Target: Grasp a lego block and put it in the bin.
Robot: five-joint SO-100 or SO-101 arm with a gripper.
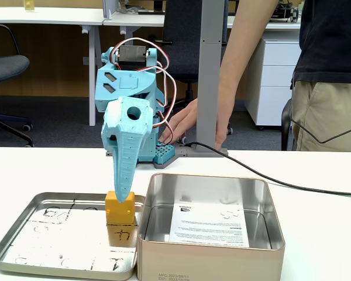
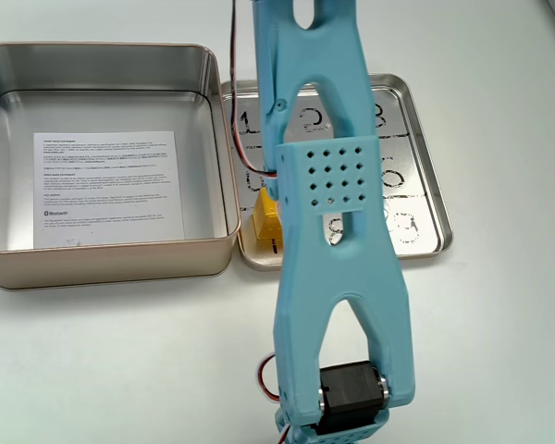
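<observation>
The yellow-orange lego block [image 1: 119, 209] rests on a shallow silver tray [image 1: 29, 237], close to the left wall of the bin [image 1: 210, 260]. The bin is a deep silver tin with a printed white sheet on its floor. My blue gripper [image 1: 124, 198] points down at a slant, and its tapered tip overlaps the block's top right corner. The jaws are shut. In the fixed view from above, my arm [image 2: 328, 213] covers most of the lego block [image 2: 265, 220], which peeks out between the bin [image 2: 111, 264] and my arm.
A person stands behind the table with a hand [image 1: 184, 120] near my base [image 1: 161, 153]. A black cable [image 1: 269, 175] runs across the white table behind the bin. Black scribbles mark the tray floor. A grey post [image 1: 210, 70] rises beside the base.
</observation>
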